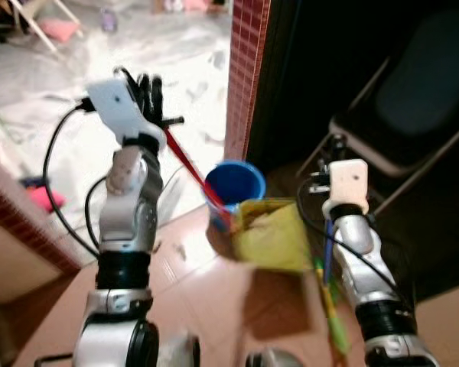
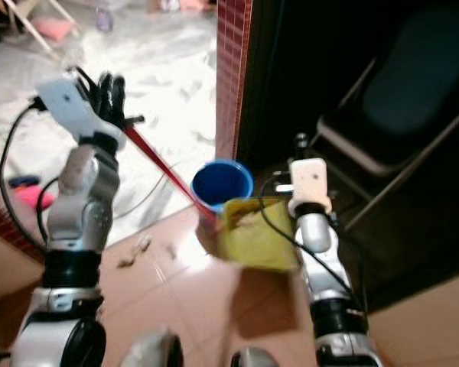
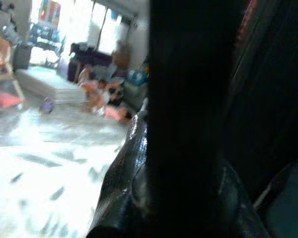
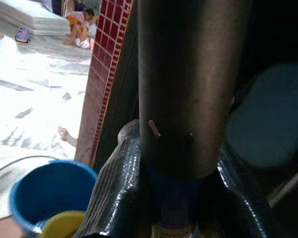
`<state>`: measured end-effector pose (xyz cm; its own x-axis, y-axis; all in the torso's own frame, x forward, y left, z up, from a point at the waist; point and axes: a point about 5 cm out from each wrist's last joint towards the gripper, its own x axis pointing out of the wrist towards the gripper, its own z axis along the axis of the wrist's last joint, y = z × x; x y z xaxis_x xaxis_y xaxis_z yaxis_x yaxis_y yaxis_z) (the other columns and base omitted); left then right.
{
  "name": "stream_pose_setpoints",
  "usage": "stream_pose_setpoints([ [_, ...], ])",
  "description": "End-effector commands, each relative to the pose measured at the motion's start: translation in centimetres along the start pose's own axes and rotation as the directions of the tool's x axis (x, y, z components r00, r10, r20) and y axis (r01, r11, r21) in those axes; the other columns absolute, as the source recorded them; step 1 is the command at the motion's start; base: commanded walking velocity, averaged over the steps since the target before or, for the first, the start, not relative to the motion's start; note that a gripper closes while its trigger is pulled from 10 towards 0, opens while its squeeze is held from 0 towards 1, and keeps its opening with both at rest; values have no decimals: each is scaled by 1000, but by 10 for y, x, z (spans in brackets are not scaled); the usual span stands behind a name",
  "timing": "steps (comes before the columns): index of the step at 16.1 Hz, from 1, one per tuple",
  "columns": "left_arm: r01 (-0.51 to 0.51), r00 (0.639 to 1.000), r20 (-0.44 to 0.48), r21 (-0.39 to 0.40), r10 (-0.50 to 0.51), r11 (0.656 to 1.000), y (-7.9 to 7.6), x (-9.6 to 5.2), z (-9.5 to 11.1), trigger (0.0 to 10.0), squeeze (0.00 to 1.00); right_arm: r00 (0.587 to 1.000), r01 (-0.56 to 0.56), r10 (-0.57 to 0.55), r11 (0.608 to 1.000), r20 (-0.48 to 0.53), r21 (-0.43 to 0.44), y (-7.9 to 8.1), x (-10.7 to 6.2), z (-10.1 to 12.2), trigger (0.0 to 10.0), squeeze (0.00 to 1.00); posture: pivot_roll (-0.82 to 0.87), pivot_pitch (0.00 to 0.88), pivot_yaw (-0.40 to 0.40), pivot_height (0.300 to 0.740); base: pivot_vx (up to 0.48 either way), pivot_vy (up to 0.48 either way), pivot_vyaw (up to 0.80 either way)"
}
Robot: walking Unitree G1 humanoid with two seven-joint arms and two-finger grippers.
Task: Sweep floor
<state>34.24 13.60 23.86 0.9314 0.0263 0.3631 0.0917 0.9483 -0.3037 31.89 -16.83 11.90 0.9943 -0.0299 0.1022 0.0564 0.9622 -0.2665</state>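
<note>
The thin red stick (image 1: pixel 190 165) is gripped by the left gripper (image 1: pixel 154 115); the thick dark pole (image 4: pixel 188 84) is clamped by the right gripper (image 4: pixel 171 198), its top end in view.

Blurred pictures: glaring daylight on the left floor (image 1: pixel 76 84), deep shadow right.

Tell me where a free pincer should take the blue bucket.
Grip the blue bucket by its open rim, coming from above: it stands upright with its mouth up. Take the rim's far side, since the yellow dustpan and red handle crowd the near side.
</note>
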Motion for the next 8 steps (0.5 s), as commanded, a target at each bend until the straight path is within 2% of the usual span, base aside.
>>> stream_pose_setpoints([
  [1, 0, 994, 107, 24, -3, 1000, -1, 6, 26, 10000, 0, 999, -8, 8, 1000, 44, 11, 1, 3, 9, 10000, 0, -27, 63, 14, 740, 386, 0, 0],
  [4, -16, 992, 125, 36, 11, 999, 3, 9, 32, 10000, 0, 999, -14, 14, 1000, 39, 13, 2, 3, 8, 10000, 0, -25, 59, 15, 740, 0, 0, 0],
  [8, -79, 982, 177, 75, 65, 994, 16, 19, 47, 10000, 0, 999, -19, 18, 1000, 40, 19, 3, 2, 8, 10000, 0, -29, 54, 18, 740, 0, 0, 0],
])
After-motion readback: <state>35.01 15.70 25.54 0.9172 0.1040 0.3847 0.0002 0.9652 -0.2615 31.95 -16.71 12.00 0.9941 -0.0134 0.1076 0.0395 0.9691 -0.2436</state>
